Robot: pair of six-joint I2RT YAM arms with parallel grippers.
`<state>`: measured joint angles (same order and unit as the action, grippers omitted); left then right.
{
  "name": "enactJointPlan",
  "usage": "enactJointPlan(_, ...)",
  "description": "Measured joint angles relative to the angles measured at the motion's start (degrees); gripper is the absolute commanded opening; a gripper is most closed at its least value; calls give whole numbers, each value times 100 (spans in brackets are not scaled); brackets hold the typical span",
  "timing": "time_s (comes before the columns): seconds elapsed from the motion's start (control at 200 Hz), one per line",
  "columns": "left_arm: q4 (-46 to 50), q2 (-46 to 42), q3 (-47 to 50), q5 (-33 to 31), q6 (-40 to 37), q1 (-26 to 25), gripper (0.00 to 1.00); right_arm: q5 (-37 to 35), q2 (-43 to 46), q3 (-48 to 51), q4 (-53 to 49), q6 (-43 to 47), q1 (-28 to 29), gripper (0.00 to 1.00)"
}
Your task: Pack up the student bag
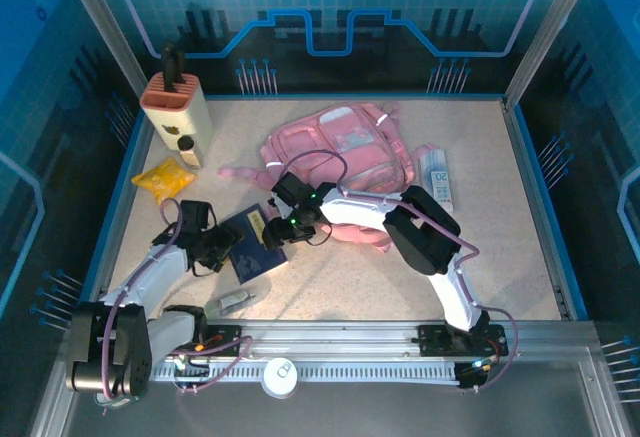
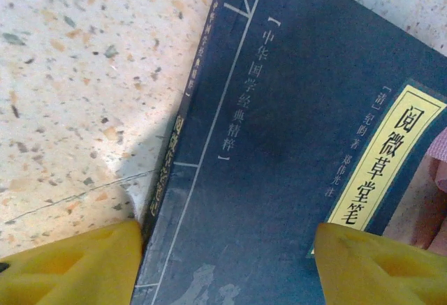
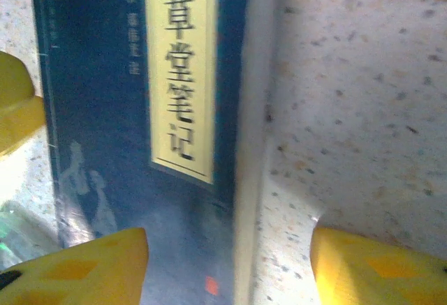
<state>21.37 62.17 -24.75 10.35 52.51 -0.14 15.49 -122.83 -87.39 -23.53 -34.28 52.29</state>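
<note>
The pink student bag (image 1: 340, 147) lies flat at the middle back of the table. In front of it lies a dark blue book (image 1: 255, 247) with a yellow title label (image 2: 391, 162). My left gripper (image 1: 226, 247) is open low over the book's left side (image 2: 227, 270); one finger (image 2: 70, 266) is outside the spine, the other (image 2: 377, 263) over the cover. My right gripper (image 1: 282, 232) is open over the book's right side (image 3: 230, 270); one finger (image 3: 77, 270) is above the cover (image 3: 105, 109), the other (image 3: 380, 266) above bare table past the page edge.
A yellow packet (image 1: 163, 179) and a pen holder (image 1: 178, 107) stand at the back left. A white box (image 1: 437, 179) lies right of the bag. A small grey object (image 1: 235, 300) rests near the front rail. Another yellow finger (image 3: 17, 102) shows at the book's far side.
</note>
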Motion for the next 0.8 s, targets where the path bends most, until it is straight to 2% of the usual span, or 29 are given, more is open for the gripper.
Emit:
enactJointPlan(0.49, -149, -2, 127, 144, -7, 20, 64, -31, -129, -197, -50, 0, 157, 57)
enactJointPlan(0.8, -149, -31, 142, 131, -11, 20, 64, -7, -92, -229, -166, -24, 155, 50)
